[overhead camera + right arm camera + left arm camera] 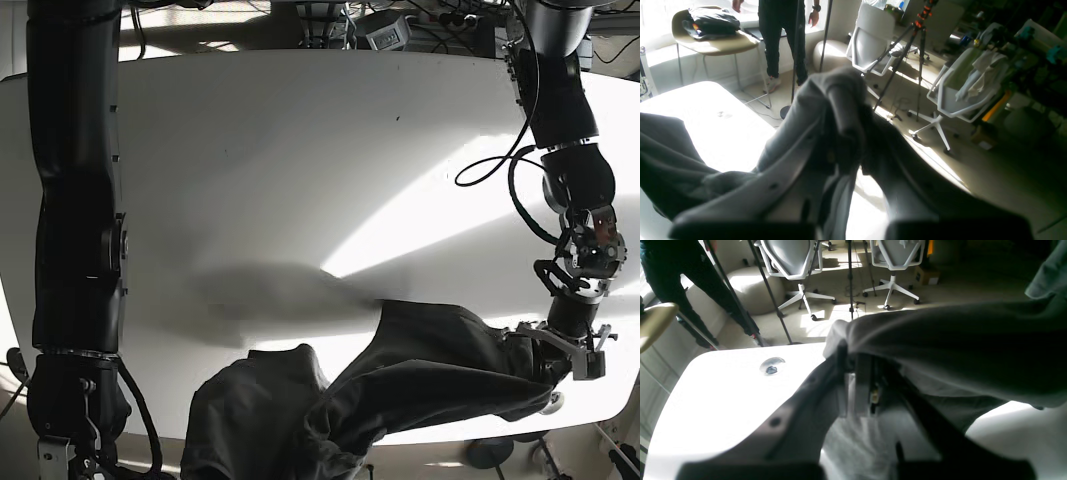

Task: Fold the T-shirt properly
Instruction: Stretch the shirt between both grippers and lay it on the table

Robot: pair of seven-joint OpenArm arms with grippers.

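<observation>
T-shirt (400, 385): lifted off bench (300, 150), bunched, pre-fold. Left end effector (853, 356) and right end effector (840, 133) each clamp cloth. Next: likely spread flat.

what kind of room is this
Probably an office or lab used for robot recording: white swivel office chairs on a carpeted floor, a black camera tripod with orange fittings, and a large white table carrying two black robot arms handling a dark grey T-shirt.

Robotics lab or office workroom, white table (300, 150) under two black robot arms, white swivel chairs (791, 260) and camera tripods (907, 46) on the pale floor beyond the claws, person in dark trousers (781, 36) standing by a sunlit window, cluttered shelves at far right
</observation>
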